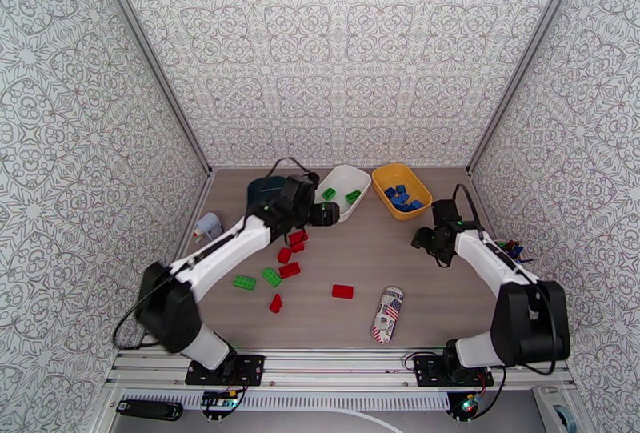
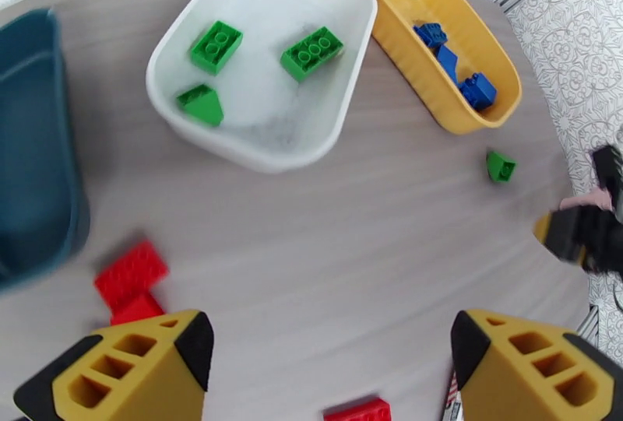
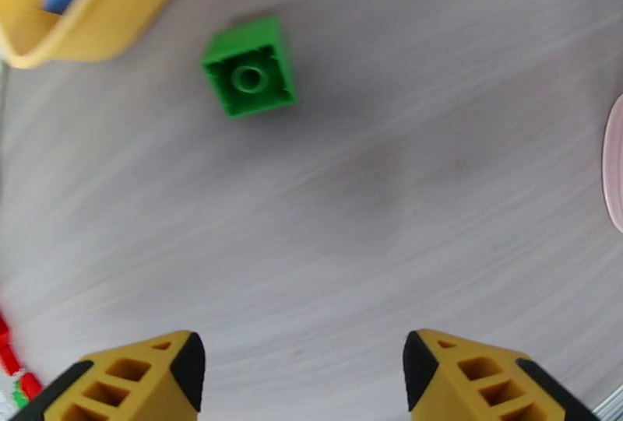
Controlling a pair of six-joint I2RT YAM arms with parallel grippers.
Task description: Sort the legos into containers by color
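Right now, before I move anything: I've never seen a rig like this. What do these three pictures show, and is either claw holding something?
Two robot arms are bolted at the near edge of a table. The wide picture looks down from above and behind them; the other two come from a camera on each wrist, its own yellow fingers at the bottom. The left gripper hangs open near the white bin, which holds three green bricks. The yellow bin holds blue bricks; a dark teal bin sits beside the white one. The right gripper is open too, near a lone green brick on the table. Red bricks, two other green ones and a printed case lie loose. Nothing is held.
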